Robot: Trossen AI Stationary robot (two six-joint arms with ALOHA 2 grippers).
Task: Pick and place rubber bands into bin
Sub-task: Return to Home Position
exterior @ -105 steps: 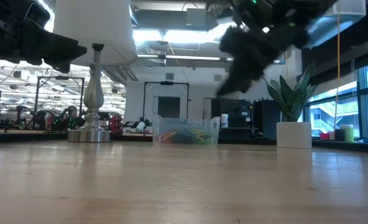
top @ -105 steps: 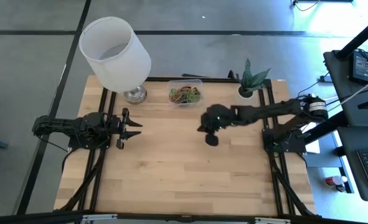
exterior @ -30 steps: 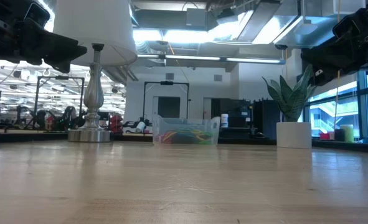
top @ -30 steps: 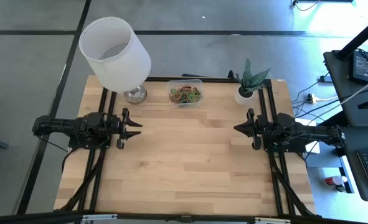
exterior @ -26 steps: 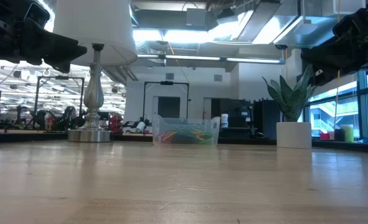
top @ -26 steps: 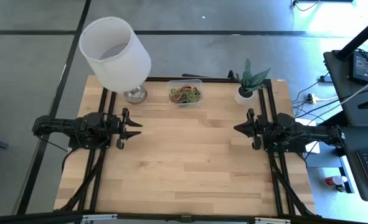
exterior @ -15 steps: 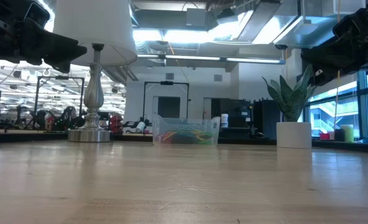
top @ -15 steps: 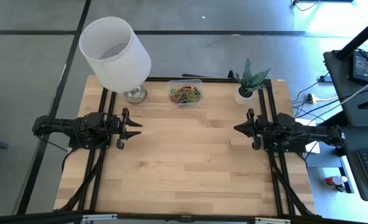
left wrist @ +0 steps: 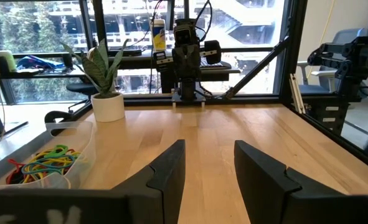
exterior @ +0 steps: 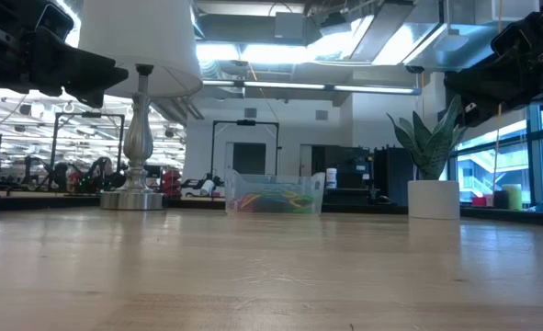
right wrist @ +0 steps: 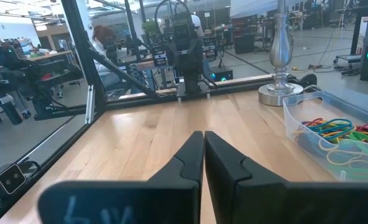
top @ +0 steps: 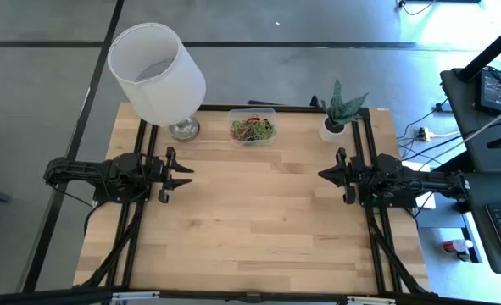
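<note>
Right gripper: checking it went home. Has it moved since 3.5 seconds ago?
Yes. The right gripper has drawn back from the middle of the table, near the bin, to its right edge, by the plant pot.

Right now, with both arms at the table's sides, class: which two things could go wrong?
The bin sits near the back edge of the table; a nudge could push it and its rubber bands off. It stands between the lamp and the potted plant, so a reach by the open left claw or the shut right claw might clip one.

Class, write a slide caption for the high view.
Left gripper and right gripper parked apart; rubber bands in bin.
</note>
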